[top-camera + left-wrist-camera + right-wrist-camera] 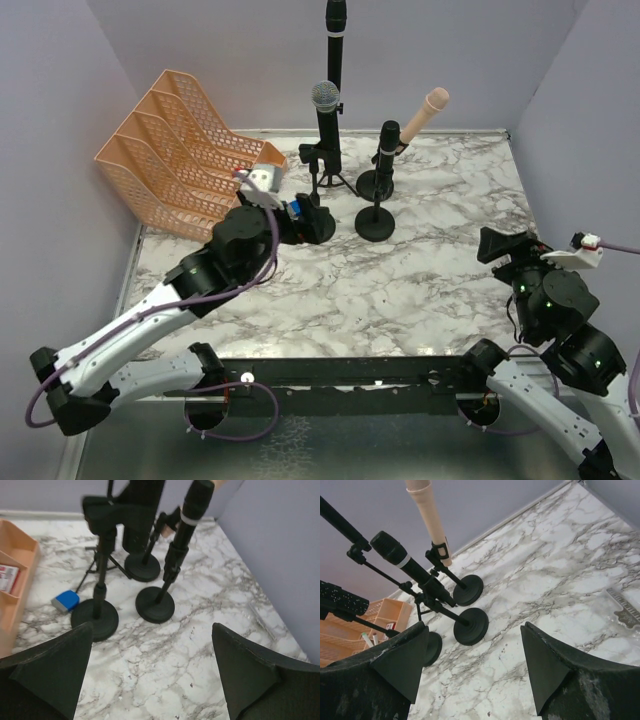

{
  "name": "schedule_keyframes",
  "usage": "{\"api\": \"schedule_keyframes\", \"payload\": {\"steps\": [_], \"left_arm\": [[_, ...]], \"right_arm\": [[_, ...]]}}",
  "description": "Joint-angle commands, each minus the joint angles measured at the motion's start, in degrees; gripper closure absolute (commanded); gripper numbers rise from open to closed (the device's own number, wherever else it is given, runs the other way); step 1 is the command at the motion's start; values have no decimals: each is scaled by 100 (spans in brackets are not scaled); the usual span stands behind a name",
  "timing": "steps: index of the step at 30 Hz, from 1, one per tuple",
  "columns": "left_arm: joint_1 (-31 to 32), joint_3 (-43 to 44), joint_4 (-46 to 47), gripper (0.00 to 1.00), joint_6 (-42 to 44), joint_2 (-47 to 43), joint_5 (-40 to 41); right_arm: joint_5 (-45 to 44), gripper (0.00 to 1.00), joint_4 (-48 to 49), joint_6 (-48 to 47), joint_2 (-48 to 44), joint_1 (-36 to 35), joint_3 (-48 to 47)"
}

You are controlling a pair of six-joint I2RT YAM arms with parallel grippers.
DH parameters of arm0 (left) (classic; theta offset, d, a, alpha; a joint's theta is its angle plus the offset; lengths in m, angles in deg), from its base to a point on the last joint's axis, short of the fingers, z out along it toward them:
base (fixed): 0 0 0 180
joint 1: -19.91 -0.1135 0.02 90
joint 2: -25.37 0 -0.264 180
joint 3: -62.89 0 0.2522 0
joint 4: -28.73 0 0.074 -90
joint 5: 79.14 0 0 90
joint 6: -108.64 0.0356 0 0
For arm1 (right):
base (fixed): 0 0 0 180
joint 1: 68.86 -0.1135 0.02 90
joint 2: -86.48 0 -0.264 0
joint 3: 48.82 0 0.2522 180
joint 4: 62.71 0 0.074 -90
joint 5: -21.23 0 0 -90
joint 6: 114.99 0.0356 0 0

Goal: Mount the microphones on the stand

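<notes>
Two robot arms rise from the near edge of a white marble-patterned surface. At the near right, the right arm is folded close to its base. The right jaws are spread wide with nothing between them, above bare marble and well apart from the stands.

The left arm reaches from the near left toward the middle of the surface. The left jaws are fully spread and hold nothing, and they hover just in front of the nearest stand, which has a round black base. A small blue object lies on the surface just beside that base, on its left.

To the right of it, a second stand holds the ringed black microphone, which is nearly upright with a pale band below its head. Just behind it, a third stand holds the pale pink microphone, which leans to the right.

Left of these is a tripod stand. Above it the mesh-headed microphone stands upright, black with a silver head. The plain black microphone rises highest, at the far middle. I cannot tell which of these two sits in the tripod stand and which in the nearest stand.

At the far left, an orange file rack sits against the pale lilac wall.
</notes>
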Motion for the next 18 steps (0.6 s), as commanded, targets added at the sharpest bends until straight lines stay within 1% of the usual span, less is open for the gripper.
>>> {"api": "schedule_keyframes", "payload": {"steps": [1,4,8,13,18], "left_arm": [[33,258,-740,1,354,-777,988],[33,626,-1256,1,456,-1109,1366],[38,1017,-1761,1,605,-1473,1535],[33,1351,-2202,1,677,-1693,1642],[33,1395,-2321,1,720,-1782,1850]], "right_arm": [[-237,22,-360,-513,-89,-23,-336],[-377,22,-440,-668,-20,-25,-676],[-592,24,-483,-819,95,-23,-1000],[-547,25,-413,-838,267,-26,-993],[-523,25,-322,-756,283,-20,-883]]}}
